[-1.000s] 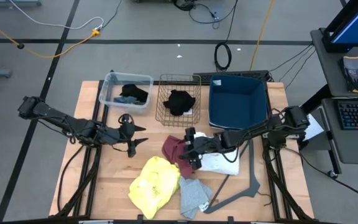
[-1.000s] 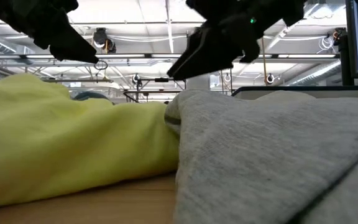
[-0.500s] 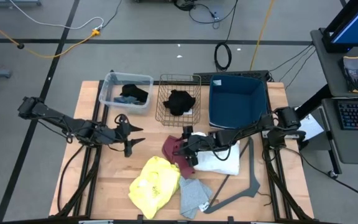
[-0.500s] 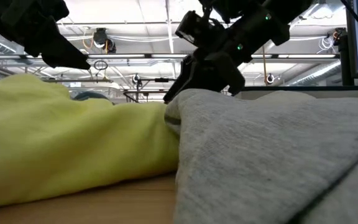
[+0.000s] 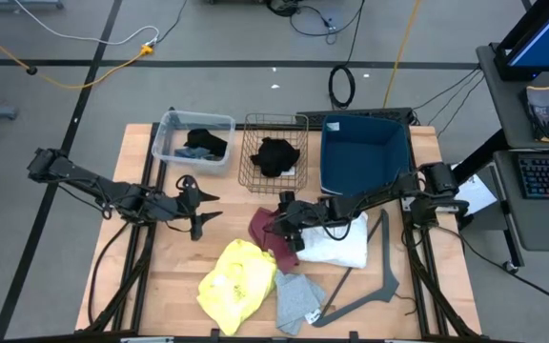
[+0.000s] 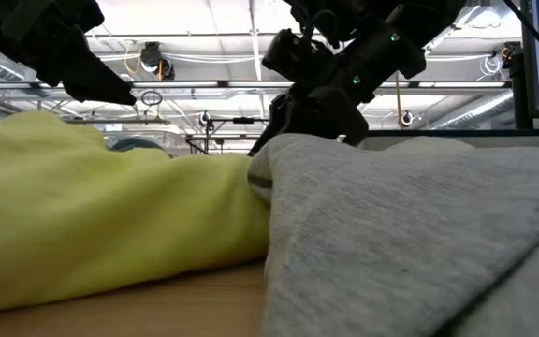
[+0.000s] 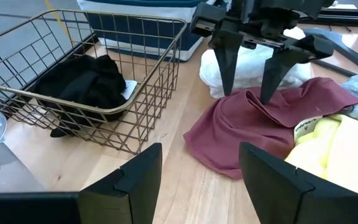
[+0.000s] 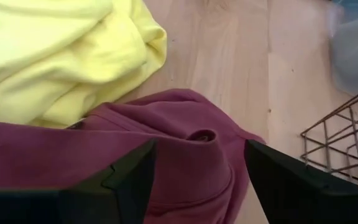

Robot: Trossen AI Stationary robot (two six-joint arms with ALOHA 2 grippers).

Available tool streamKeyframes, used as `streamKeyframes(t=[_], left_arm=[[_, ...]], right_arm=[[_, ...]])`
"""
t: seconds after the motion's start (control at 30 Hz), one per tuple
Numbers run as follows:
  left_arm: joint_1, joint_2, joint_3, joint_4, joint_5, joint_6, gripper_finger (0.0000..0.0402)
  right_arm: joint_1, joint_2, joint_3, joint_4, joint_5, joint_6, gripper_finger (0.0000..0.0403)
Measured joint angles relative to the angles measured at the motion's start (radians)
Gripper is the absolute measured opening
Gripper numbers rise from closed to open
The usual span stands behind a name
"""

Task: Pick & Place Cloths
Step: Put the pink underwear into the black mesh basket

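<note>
The wooden desk (image 5: 174, 257) carries three bins along its far edge; two already hold cloths. The right hand (image 5: 287, 221), fingers wide, straddles the maroon cloth (image 5: 267, 229) mid-desk. Yellow (image 5: 238, 278), white (image 5: 339, 243) and grey (image 5: 297, 297) remain. The left hand (image 5: 204, 210) waits partly open.

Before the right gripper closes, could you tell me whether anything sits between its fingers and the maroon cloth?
Nothing visible does. The right gripper is open, its fingers pointing down at a raised fold of the maroon cloth. The yellow cloth lies beside it and the white cloth behind, neither in the gap.
</note>
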State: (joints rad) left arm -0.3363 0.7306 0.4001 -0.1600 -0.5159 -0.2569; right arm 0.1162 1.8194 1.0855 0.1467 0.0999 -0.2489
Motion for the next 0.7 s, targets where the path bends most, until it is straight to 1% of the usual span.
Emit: streamKeyframes(t=[0.17,0.3,0.4,0.53,0.7], left_arm=[[0.000,0.000,0.000,0.000,0.000,0.000,0.0214],[0.000,0.000,0.000,0.000,0.000,-0.003,0.0214],[0.000,0.000,0.000,0.000,0.001,-0.006,0.0214],[0.000,0.000,0.000,0.000,0.001,-0.006,0.0214],[0.000,0.000,0.000,0.000,0.001,-0.008,0.0214]], right_arm=[[0.000,0.013,0.000,0.001,-0.005,0.001,0.0227],[-0.004,0.012,0.000,0.004,-0.050,0.001,0.0223],[-0.005,0.012,0.000,0.009,-0.050,0.001,0.0214],[-0.005,0.012,0.000,0.014,-0.050,0.001,0.0191],[-0.005,0.012,0.000,0.004,-0.052,0.002,0.0151]])
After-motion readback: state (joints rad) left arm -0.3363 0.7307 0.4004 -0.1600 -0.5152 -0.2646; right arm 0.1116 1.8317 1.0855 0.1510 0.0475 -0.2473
